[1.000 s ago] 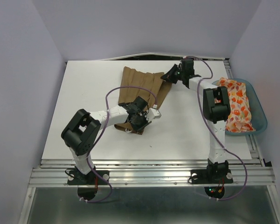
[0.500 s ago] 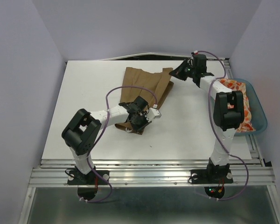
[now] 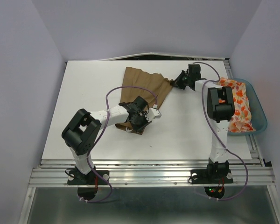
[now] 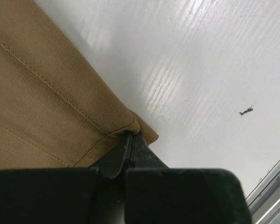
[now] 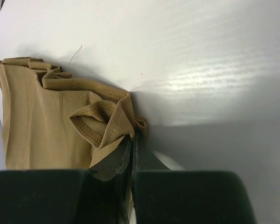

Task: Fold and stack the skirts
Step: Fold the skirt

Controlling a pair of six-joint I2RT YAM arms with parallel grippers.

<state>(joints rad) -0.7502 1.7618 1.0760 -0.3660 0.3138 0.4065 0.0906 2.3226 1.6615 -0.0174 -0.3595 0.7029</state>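
Note:
The tan-brown skirt (image 3: 142,91) lies spread on the white table, from the back middle down toward the centre. My left gripper (image 3: 139,120) is shut on its near corner (image 4: 135,128), right at the hem. My right gripper (image 3: 176,82) is shut on the far right corner, where the cloth (image 5: 107,121) bunches into a fold at the fingertips. The cream leaf-print skirt (image 3: 237,106) lies crumpled inside the teal tub (image 3: 262,120) at the right edge, behind my right arm.
The white table (image 3: 186,130) ends at a metal rail near the arm bases. Pale walls enclose the back and both sides. A small dark speck (image 4: 246,110) sits on the table near the front edge.
My right gripper moved a little to the right and down, dragging the skirt's far right corner rightward and down, so the cloth is stretched wider. The left gripper has stayed put.

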